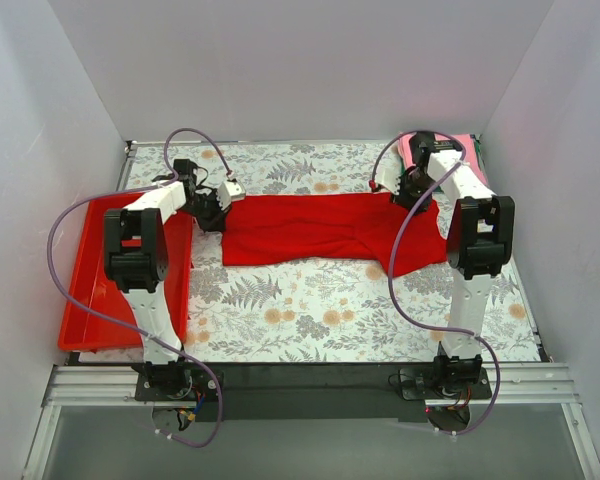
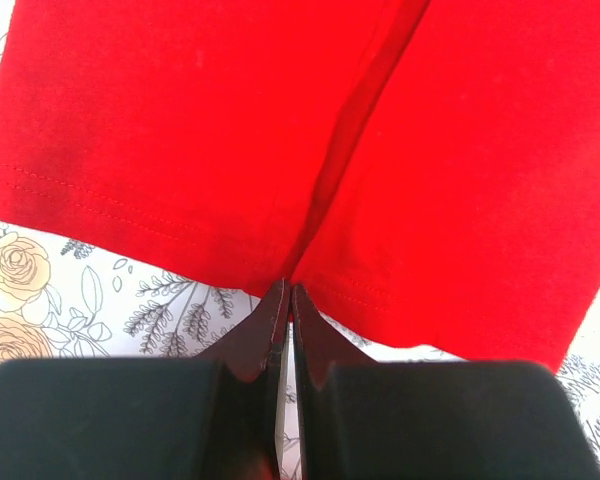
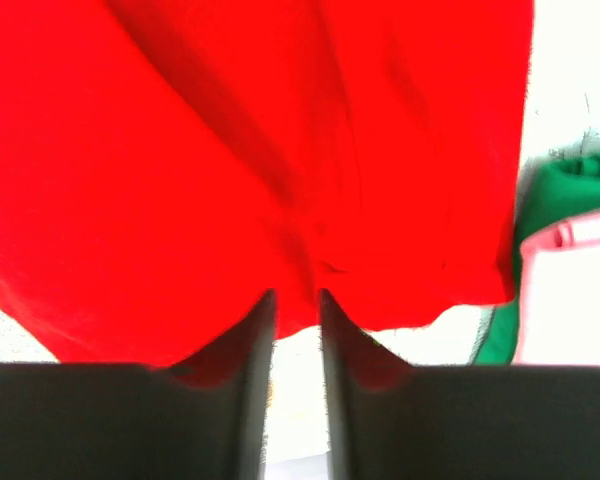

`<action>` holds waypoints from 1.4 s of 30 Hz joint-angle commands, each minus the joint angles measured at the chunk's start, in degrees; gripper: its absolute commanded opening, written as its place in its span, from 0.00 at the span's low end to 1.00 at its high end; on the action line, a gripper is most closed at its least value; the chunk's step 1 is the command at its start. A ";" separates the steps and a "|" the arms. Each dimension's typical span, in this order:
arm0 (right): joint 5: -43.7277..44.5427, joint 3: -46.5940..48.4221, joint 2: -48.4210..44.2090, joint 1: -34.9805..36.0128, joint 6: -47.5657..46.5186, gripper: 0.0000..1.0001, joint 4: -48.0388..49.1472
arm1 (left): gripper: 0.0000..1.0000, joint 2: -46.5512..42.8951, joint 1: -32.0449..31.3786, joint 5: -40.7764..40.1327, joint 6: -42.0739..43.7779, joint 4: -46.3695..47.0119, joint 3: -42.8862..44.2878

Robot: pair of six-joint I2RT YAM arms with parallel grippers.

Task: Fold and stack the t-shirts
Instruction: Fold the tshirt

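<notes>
Top external: the red tee (image 1: 320, 225) lies spread across the far middle of the table (image 1: 310, 300). My left gripper (image 1: 223, 200) is at its left edge and my right gripper (image 1: 412, 190) at its right end. A pink tee (image 1: 465, 146) sits far right, a tray (image 1: 80, 290) left.

Left wrist: my jaws are clenched on the red tee's hem, at a crease.

Right wrist: my jaws stand slightly parted at the red tee's edge. A green tee (image 3: 570, 180) lies to the right.

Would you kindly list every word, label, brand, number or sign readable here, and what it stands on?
None is readable. The red t-shirt is plain, the red tray bears no label, the table cover carries only a flower and fern print, and the pink t-shirt and green t-shirt show no print.
</notes>
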 commanded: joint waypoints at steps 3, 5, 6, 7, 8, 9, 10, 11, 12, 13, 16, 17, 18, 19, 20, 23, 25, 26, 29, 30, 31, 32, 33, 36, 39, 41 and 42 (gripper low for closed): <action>-0.06 4.29 -0.90 -0.66 5.60 0.51 -0.63 | 0.00 -1.00 0.36 -0.10 -1.97 1.74 2.45; -1.47 4.39 -2.21 -2.15 9.19 0.51 -1.07 | 0.00 -1.18 0.27 -0.01 -2.59 1.66 3.15; -2.43 4.39 -2.74 -3.37 10.18 0.51 -1.76 | 0.00 -1.18 0.27 -0.10 -2.76 1.30 3.50; -4.44 4.30 -3.71 -3.91 11.40 0.51 -2.55 | 0.00 -1.18 0.18 -0.36 -2.85 0.69 3.94; -5.42 4.04 -4.15 -4.52 13.50 0.51 -3.43 | 0.00 -1.53 0.10 -0.45 -2.77 0.51 4.12; -6.30 3.25 -4.59 -5.40 14.83 0.51 -5.44 | 0.00 -1.70 -0.17 -0.62 -2.68 0.34 4.03; -7.26 2.63 -4.94 -5.49 15.89 0.51 -6.33 | 0.00 -1.88 -0.34 -0.80 -2.59 0.33 4.03; -9.36 2.11 -5.55 -5.49 16.77 0.51 -7.30 | 0.00 -1.88 -0.52 -1.06 -2.85 0.33 4.55; -10.34 0.88 -5.82 -7.67 18.52 0.51 -8.53 | 0.00 -1.62 -0.78 -1.24 -2.85 0.25 4.90; -12.26 0.35 -6.26 -8.13 19.06 0.50 -9.24 | 0.00 -1.36 -0.87 -1.59 -3.03 0.33 5.17; -14.73 -1.41 -6.35 -9.97 20.99 0.50 -10.91 | 0.00 0.66 -1.05 -2.99 -3.38 0.42 7.80; -15.09 -1.85 -6.44 -10.50 21.26 0.50 -11.17 | 0.00 1.28 -1.05 -3.43 -3.55 0.42 8.50; -15.35 -2.46 -6.44 -11.55 21.87 0.50 -11.26 | 0.00 2.41 -1.05 -4.31 -3.64 0.60 10.08; -16.23 -2.73 -6.18 -12.17 22.05 0.50 -11.79 | 0.00 3.03 -1.05 -4.66 -3.90 0.86 10.88; -16.50 -2.82 -6.09 -12.70 22.14 0.50 -11.96 | 0.00 3.56 -1.05 -4.84 -3.91 0.69 11.58; -16.94 -3.35 -5.74 -14.19 22.75 0.50 -12.41 | 0.00 5.06 -1.31 -5.28 -4.17 0.42 13.25; -17.72 -4.05 -5.82 -14.98 23.19 0.50 -12.49 | 0.14 5.59 -1.31 -6.16 -5.57 0.60 13.78; -18.08 -4.31 -6.00 -15.25 23.37 0.50 -12.67 | 0.20 5.50 -1.22 -6.25 -6.71 0.25 14.13; -19.40 -6.67 -6.88 -16.39 24.16 0.50 -12.76 | 0.34 2.45 0.00 -2.76 -10.93 -2.03 13.53; -19.49 -7.47 -7.14 -16.91 24.60 0.50 -12.76 | 0.37 1.38 0.27 -1.60 -12.07 -2.56 12.65; -20.27 -8.61 -7.66 -17.27 24.77 0.51 -12.58 | 0.41 -0.02 0.36 -0.90 -14.95 -3.35 11.77; -20.80 -9.58 -7.93 -17.53 25.30 0.51 -12.58 | 0.43 -1.17 0.36 0.24 -16.11 -3.71 9.68; -21.33 -11.42 -8.19 -17.97 25.74 0.51 -12.41 | 0.45 -3.61 0.36 0.69 -17.78 -3.97 8.61; -22.65 -13.54 -8.64 -18.15 27.75 0.52 -11.01 | 0.48 -6.70 0.36 1.74 -24.81 -4.41 4.57; -22.22 -14.68 -9.25 -18.24 29.87 0.52 -8.46 | 0.53 -8.12 0.45 1.75 -30.79 -4.06 0.71; -21.16 -15.21 -8.55 -18.24 31.80 0.52 -6.35 | 0.55 -9.00 0.36 1.31 -34.21 -3.27 -0.80; -20.90 -15.48 -8.20 -18.24 32.24 0.52 -5.91 | 0.56 -9.17 0.36 0.44 -35.88 -2.75 -1.76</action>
